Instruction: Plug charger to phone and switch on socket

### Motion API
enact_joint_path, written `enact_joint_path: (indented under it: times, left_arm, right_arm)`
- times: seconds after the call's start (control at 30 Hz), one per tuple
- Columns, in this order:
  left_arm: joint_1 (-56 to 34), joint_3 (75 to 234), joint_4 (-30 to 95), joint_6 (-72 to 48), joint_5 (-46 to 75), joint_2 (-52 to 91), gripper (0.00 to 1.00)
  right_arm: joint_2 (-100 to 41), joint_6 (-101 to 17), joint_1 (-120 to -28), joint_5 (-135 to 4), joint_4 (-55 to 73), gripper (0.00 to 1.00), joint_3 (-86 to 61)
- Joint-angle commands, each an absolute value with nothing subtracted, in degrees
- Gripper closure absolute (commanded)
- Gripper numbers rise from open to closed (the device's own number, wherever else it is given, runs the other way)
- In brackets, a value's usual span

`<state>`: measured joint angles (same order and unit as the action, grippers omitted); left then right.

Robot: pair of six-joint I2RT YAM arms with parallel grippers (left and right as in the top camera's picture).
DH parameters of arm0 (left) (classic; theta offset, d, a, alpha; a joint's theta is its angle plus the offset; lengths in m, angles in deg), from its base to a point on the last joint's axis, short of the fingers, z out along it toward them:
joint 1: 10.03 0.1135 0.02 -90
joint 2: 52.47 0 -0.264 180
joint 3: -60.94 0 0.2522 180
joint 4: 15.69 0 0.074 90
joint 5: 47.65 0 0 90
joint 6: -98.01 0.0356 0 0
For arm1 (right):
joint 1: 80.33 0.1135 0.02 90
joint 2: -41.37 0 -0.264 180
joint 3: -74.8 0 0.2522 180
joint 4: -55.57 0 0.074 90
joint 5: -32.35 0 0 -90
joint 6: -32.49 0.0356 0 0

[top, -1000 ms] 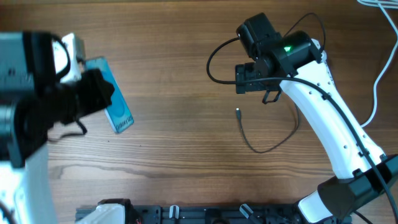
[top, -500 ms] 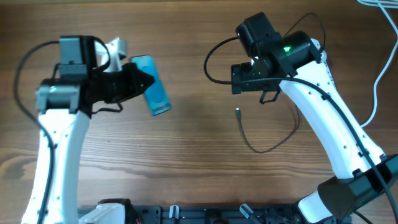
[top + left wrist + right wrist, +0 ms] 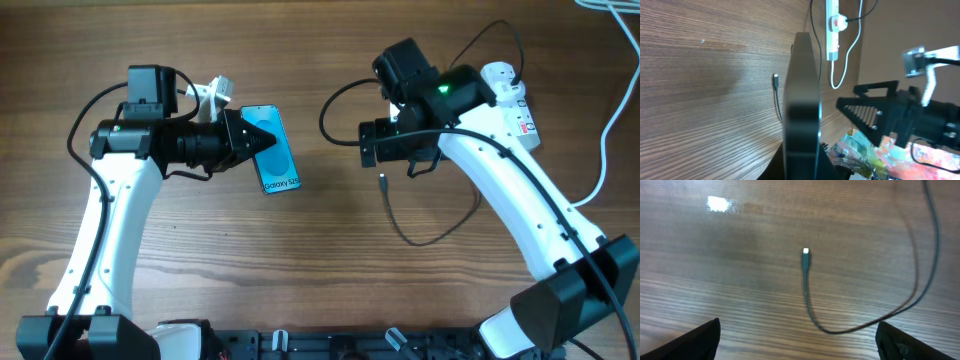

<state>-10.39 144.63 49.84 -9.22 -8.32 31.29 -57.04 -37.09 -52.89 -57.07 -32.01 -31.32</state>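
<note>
The table (image 3: 200,270) is brown wood, with both arms reaching over it. The left jaws are shut tight on the phone (image 3: 280,165), gripping its left long edge. The phone is left of the middle of the table. Its blue screen faces up, with dark words near its low end. It is held clear of the wood.

The right jaws are spread wide and hold nothing. They hang over the plug tip of the charger (image 3: 400,232). The charger is a thin black wire lying in a loop on the table, right of the middle and well apart from the phone.

The socket (image 3: 512,95) is a white strip at the far right, partly hidden under the right arm (image 3: 520,200). A white plug (image 3: 838,22) is pushed into it.

The left wrist view shows the phone from its thin side, as a dark slab up the middle. The right wrist view shows the plug tip lying between two black fingertips (image 3: 695,340) at the bottom corners, with bare wood around it.
</note>
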Motion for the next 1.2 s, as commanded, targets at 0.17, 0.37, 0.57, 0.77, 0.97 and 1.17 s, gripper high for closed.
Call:
enact_joint_path:
  times: [0.17, 0.37, 0.57, 0.77, 0.97, 1.17]
  left_arm:
    - [-10.9, 144.8, 46.1, -8.9, -9.7, 30.8, 0.96]
    - [-10.8, 144.7, 45.8, -7.3, -8.5, 30.8, 0.96]
    - [-7.4, 144.7, 45.8, -7.0, -4.3, 31.2, 0.96]
    - [-3.0, 144.8, 46.7, -7.1, -4.9, 32.3, 0.96]
    - [-2.8, 144.7, 46.8, -7.1, -4.9, 34.0, 0.96]
    - [-2.8, 144.7, 45.5, -5.9, -8.9, 37.9, 0.96]
  right_arm:
    - [-57.7, -37.8, -52.7, -60.0, -26.5, 0.0, -21.4]
    - [-57.7, -37.8, -52.6, -63.0, -20.5, 0.02, -16.7]
    - [-57.7, -36.3, -52.6, -62.8, -16.8, 0.12, -12.0]
    - [-57.8, -34.8, -52.7, -62.7, -11.8, 0.13, -6.4]
    - [-57.8, -33.5, -52.6, -63.1, -6.2, 0.14, -3.0]
    - [-57.8, -32.9, -52.7, -62.9, -5.1, 0.14, -2.1]
